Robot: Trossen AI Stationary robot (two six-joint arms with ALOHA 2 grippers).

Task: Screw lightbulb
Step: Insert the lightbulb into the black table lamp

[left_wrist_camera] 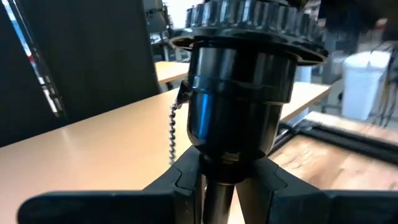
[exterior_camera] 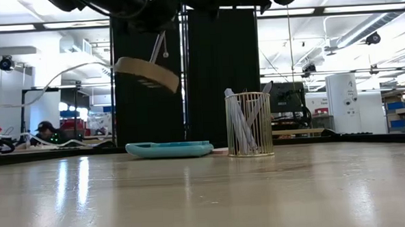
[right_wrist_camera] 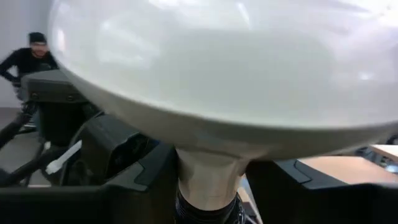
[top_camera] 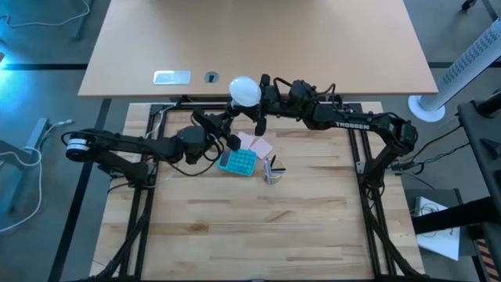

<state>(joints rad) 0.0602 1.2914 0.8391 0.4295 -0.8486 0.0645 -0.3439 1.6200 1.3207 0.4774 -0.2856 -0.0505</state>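
The frosted white lightbulb [top_camera: 244,90] hangs in the air over the table's far part; in the right wrist view its globe [right_wrist_camera: 211,68] fills the frame. Its neck runs into the black socket [left_wrist_camera: 239,106] of a small lamp. That lamp's round wooden disc [exterior_camera: 146,73] hangs tilted, clear of the table, and a bead chain [left_wrist_camera: 173,132] dangles from the socket. My right gripper [top_camera: 261,106] comes in from the right and is partly open around the bulb. My left gripper [top_camera: 223,127] comes from the left and is shut on the lamp below the socket. My left gripper pinches the thin stem [left_wrist_camera: 217,186] just under the black socket between its two fingers, lying level and across the stem. The lamp is lifted clear, and its wooden disc is tilted. My right gripper has the bulb's narrow neck [right_wrist_camera: 208,171] between its two fingers [right_wrist_camera: 146,180], right below the globe and above the socket's rim [right_wrist_camera: 208,211]. It lies about level, across the neck. The bulb is clear of the table.
A blue calculator [top_camera: 237,162], pink notes [top_camera: 256,145] and a wire pen cup [exterior_camera: 248,124] stand on the table below the held lamp. The near half of the wooden table [top_camera: 258,235] shows bare boards. A person sits in the room behind [right_wrist_camera: 28,59].
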